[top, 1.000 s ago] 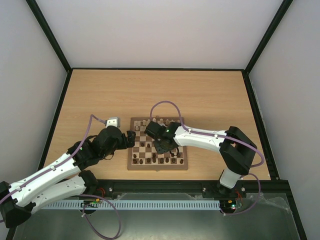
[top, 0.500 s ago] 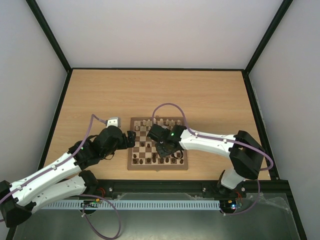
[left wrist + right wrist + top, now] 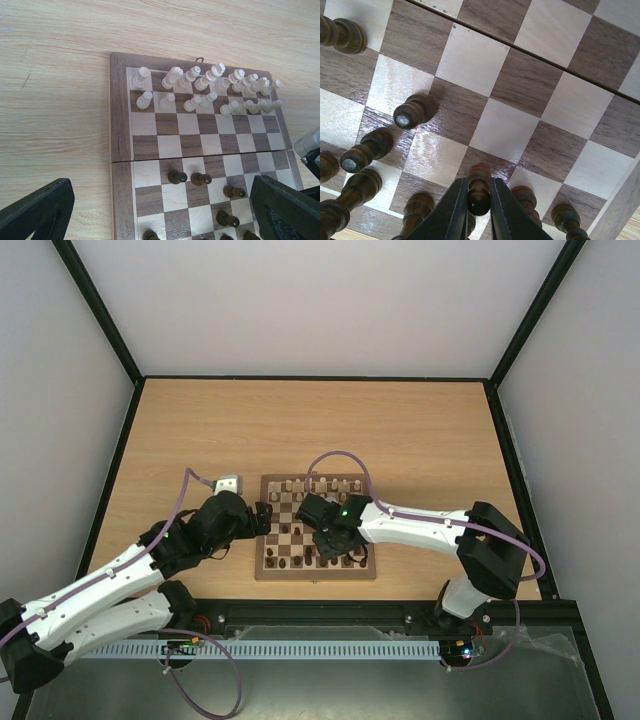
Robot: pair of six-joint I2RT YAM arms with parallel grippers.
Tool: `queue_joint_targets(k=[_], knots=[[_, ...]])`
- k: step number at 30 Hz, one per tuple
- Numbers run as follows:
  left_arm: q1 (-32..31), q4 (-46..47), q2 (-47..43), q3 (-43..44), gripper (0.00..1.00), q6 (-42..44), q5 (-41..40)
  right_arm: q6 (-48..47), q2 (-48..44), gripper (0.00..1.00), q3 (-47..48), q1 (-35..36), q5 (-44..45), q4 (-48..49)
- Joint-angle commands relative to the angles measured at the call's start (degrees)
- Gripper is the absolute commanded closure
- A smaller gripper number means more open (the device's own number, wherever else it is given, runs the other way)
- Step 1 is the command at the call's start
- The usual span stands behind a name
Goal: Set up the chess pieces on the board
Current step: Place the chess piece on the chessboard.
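The board lies in front of both arms. Cream pieces fill its two far rows. Dark pieces stand scattered on the near half. My right gripper is shut on the round head of a dark pawn, upright over a dark square near the board's near right rows, with other dark pieces close around it. I cannot tell whether its base touches the square. In the top view the right gripper is over the board's near middle. My left gripper is open and empty above the board's left edge.
The wooden table surrounds the board, bounded by a black frame. Purple cables arch over the right arm. The board's fold seam runs across its middle. A small metal hook sits at its far border.
My right gripper has moved a little to the right, nearer and lower, holding the dark pawn. The left arm has barely moved.
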Motion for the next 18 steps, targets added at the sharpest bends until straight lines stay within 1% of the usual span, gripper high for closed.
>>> queue_joint_targets(k=[1, 3, 6, 9, 11, 12, 15, 18], knots=[[0.3, 0.2, 0.1, -0.2, 0.0, 0.3, -0.3, 0.6, 0.5, 0.86, -0.7, 0.4, 0.0, -2.7], [0.3, 0.2, 0.1, -0.2, 0.01, 0.4, -0.3, 0.6, 0.8, 0.85, -0.6, 0.4, 0.0, -2.7], [0.3, 0.2, 0.1, -0.2, 0.01, 0.4, -0.3, 0.6, 0.7, 0.79, -0.1, 0.4, 0.1, -3.2], [0.2, 0.2, 0.0, -0.2, 0.0, 0.5, -0.3, 0.5, 0.4, 0.78, 0.8, 0.4, 0.5, -3.9], [0.3, 0.2, 0.0, -0.3, 0.01, 0.5, -0.4, 0.5, 0.0, 0.72, 1.7, 0.4, 0.9, -4.4], [0.3, 0.2, 0.0, -0.3, 0.01, 0.5, -0.4, 0.4, -0.2, 0.71, 2.2, 0.4, 1.1, -4.5], [0.3, 0.1, 0.0, -0.4, 0.0, 0.4, -0.7, -0.3, -0.4, 0.68, 4.0, 0.5, 1.6, -4.4], [0.3, 0.1, 0.1, -0.6, 0.01, 0.1, -1.0, -0.7, 0.7, 0.68, 5.6, 0.5, 1.6, -3.5]])
